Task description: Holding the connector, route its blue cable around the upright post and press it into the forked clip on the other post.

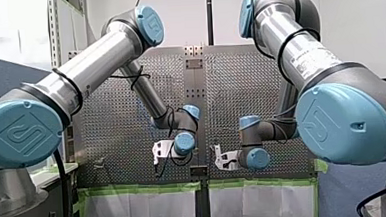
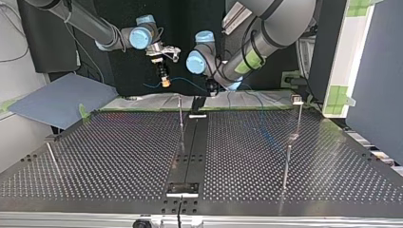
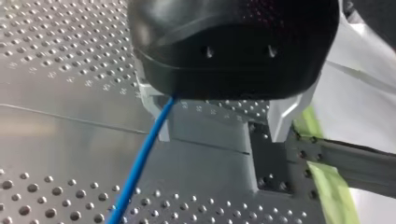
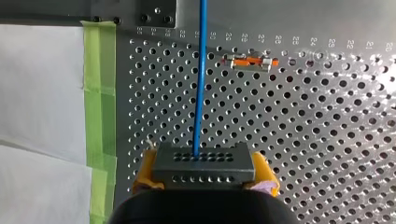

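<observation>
In the right wrist view my right gripper point(image 4: 203, 176) has its yellow pads shut on a dark connector block point(image 4: 203, 164), and the blue cable point(image 4: 201, 79) runs straight out ahead of it. Ahead and to one side stands a small metal and orange clip head point(image 4: 250, 63). My left gripper point(image 3: 219, 135) is open over the table; the blue cable point(image 3: 140, 163) passes between its metal fingers point(image 3: 158, 119), close to one of them. In the top view my right gripper point(image 2: 164, 72) holds the connector point(image 2: 165, 82) in the air and my left gripper point(image 2: 209, 88) hangs beside it.
On the perforated table point(image 2: 119, 156) a thin upright post point(image 2: 181, 118) stands near the middle seam. A post with a blocky head point(image 2: 297, 100) and a shorter post point(image 2: 286, 166) stand at the top view's right, and a leaning rod point(image 2: 52, 159) at its left. Green tape point(image 4: 100, 93) edges the table.
</observation>
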